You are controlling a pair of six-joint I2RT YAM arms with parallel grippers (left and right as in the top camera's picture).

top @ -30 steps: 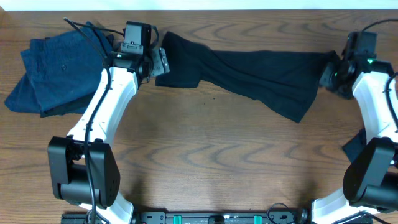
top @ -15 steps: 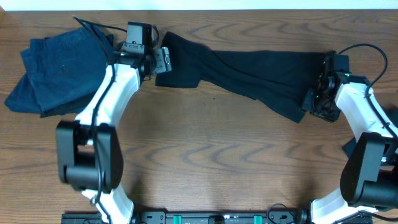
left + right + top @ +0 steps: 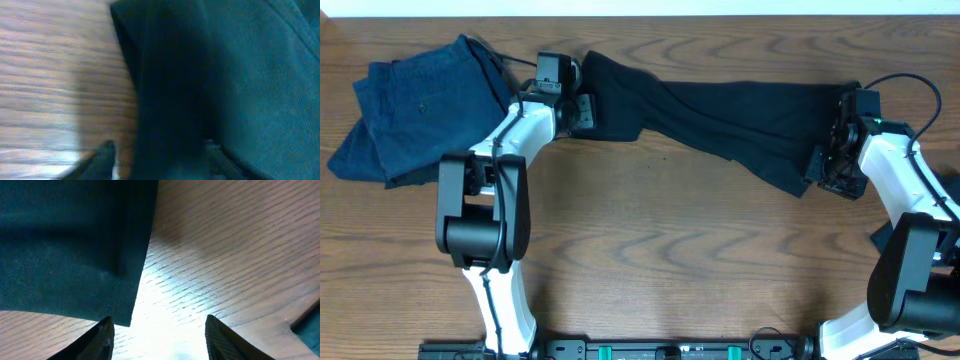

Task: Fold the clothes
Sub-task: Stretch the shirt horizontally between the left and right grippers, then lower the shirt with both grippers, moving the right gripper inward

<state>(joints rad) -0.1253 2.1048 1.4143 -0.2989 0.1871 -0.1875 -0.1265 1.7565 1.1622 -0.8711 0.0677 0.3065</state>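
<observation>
Left wrist view blurred, left hand [image 3: 157, 160] fingertips cut by the bottom edge, black garment [image 3: 720, 115] left end hidden beneath it, dark blue cloth [image 3: 882, 238] half hidden behind right arm [image 3: 910, 195].

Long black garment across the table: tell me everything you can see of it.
The long black garment is soft matte fabric. It lies unfolded and creased across the far side of the wooden table, and its right end flares to a corner. No logo or label shows. The left gripper has its fingers astride the left edge; a grip cannot be confirmed. The right gripper hangs open beside the right corner, not holding it.
</observation>
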